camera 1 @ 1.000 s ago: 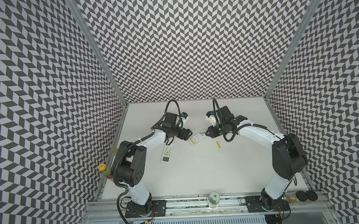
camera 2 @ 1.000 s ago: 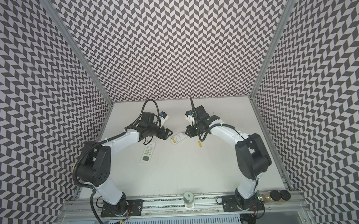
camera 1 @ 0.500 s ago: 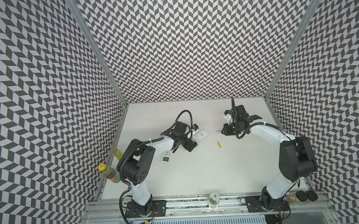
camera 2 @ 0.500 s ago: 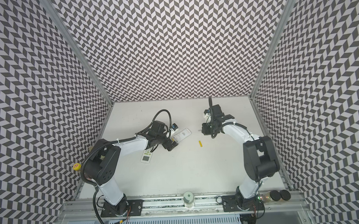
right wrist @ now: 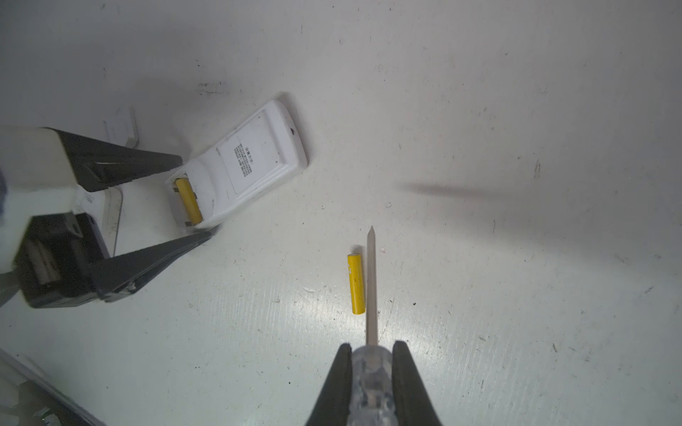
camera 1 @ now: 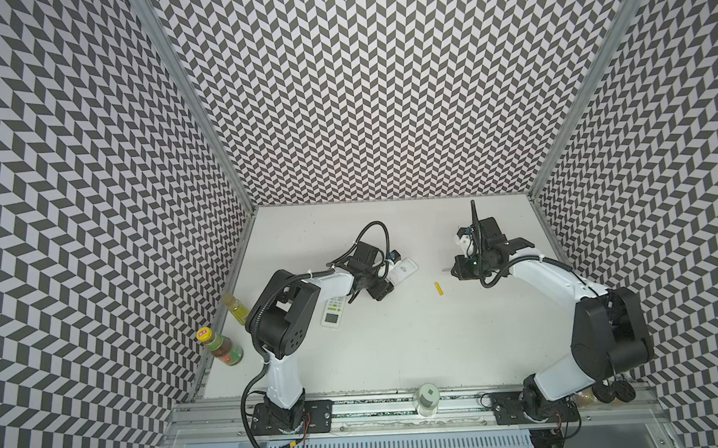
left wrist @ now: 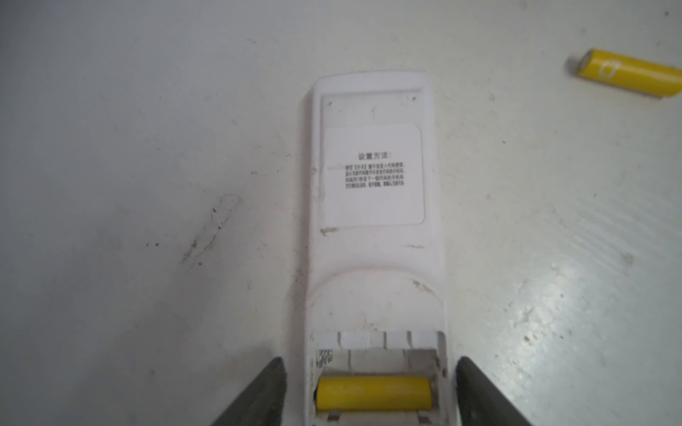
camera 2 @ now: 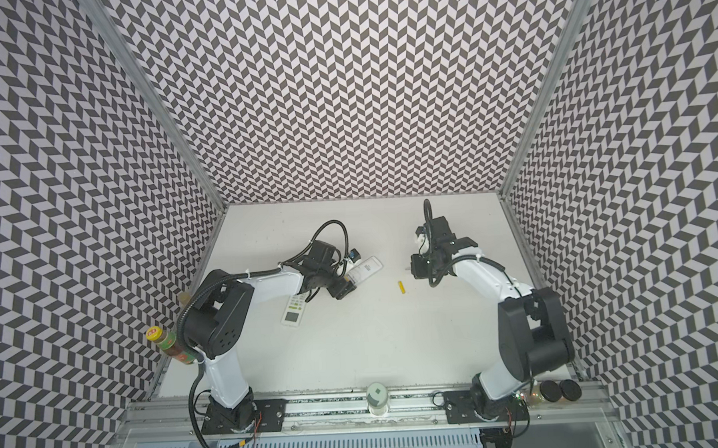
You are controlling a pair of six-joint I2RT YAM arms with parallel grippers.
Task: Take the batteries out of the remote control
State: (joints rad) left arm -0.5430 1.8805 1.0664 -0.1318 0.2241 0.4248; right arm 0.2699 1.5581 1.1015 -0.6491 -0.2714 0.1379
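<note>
Counting two batteries: one in remote | one on table | left gripper apart | right gripper clamps screwdriver

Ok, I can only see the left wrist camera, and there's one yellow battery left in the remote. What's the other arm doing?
Observer: The right tool is shut on a screwdriver with a clear handle.
Operator: Where's the battery that's already out?
Observer: The loose yellow battery lies on the table, apart from the screwdriver's tip and from the open remote.
Operator: Am I missing anything else?
Observer: A second remote lies buttons up beside the left arm.
</note>
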